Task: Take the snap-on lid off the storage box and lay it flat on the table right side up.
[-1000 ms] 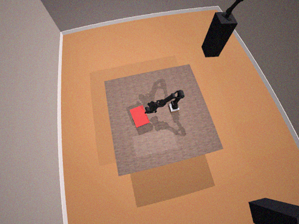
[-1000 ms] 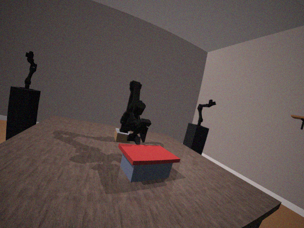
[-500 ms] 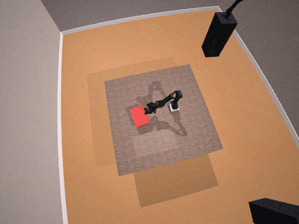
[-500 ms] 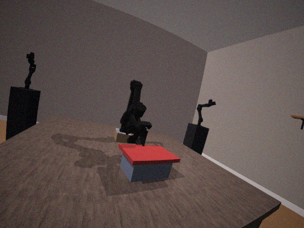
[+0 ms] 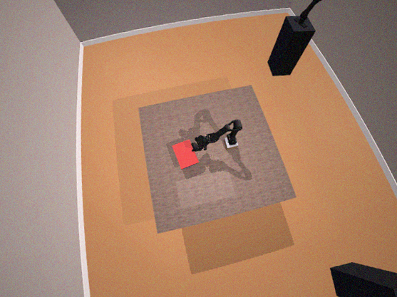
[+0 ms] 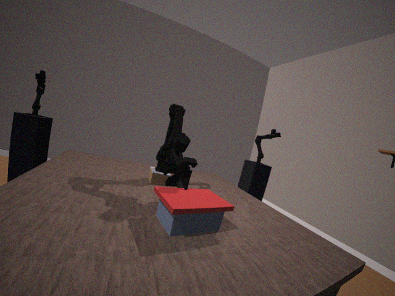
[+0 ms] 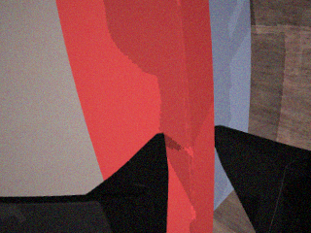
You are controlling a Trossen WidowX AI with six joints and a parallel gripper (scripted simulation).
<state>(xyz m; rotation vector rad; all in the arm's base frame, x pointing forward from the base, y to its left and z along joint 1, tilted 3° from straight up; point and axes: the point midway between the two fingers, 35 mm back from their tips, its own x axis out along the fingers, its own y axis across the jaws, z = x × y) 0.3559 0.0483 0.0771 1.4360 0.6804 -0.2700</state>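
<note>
The red lid (image 5: 186, 157) (image 6: 194, 200) (image 7: 121, 97) sits on the blue storage box (image 6: 195, 222) (image 7: 228, 73), right side up, overhanging its walls. In the top view the lid hides the box. My gripper (image 5: 193, 147) (image 6: 186, 187) (image 7: 189, 138) is shut on the lid's edge on the side facing the arm's base. In the wrist view one black finger overlaps the lid's top face and the other is at its outer rim, beside the box wall. The exact contact under the rim is hidden. The box stands on the brown table (image 5: 168, 209) (image 6: 79, 254).
The arm's base stands on a small pale block (image 5: 231, 143) (image 6: 157, 178) behind the gripper. Beyond the table are dark pedestals (image 5: 291, 47) (image 6: 30, 143), with other black arms on them. The table's near right corner (image 6: 361, 264) shows in the exterior view.
</note>
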